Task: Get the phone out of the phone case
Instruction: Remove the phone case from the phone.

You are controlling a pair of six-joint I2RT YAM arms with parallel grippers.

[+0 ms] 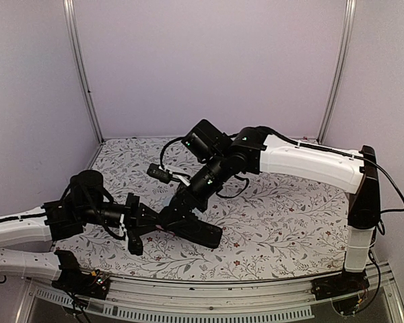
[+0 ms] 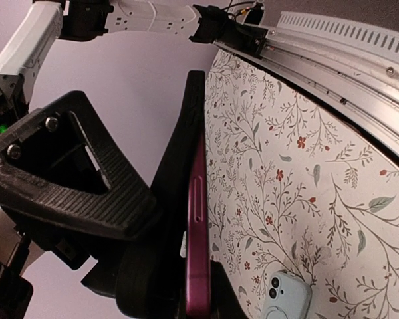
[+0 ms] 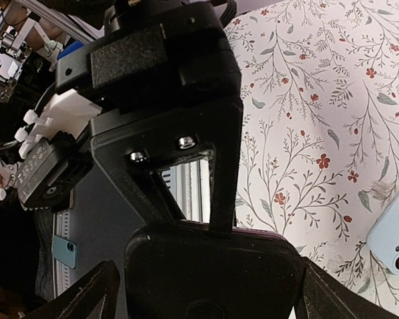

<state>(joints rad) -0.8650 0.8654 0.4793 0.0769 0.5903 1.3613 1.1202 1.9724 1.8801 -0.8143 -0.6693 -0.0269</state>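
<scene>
A magenta phone (image 2: 198, 226) sits in a black case (image 2: 178, 153), held on edge above the flowered table (image 1: 289, 222). In the top view the pair (image 1: 196, 233) is a dark slab between both arms. My left gripper (image 2: 186, 292) is shut on the phone's near end, one finger on each face. My right gripper (image 3: 213, 292) comes down from above, with its fingers (image 3: 86, 292) at either side of the black case (image 3: 213, 266), not yet closed on it. The magenta edge (image 3: 266, 234) shows just above the case. In the top view the left gripper (image 1: 141, 229) and right gripper (image 1: 180, 210) meet at the slab.
A light blue phone case (image 2: 289, 296) lies back up on the table under the held phone; it also shows in the right wrist view (image 3: 394, 236). The metal front rail (image 2: 346, 60) runs along the table's near edge. Walls close in the back and sides.
</scene>
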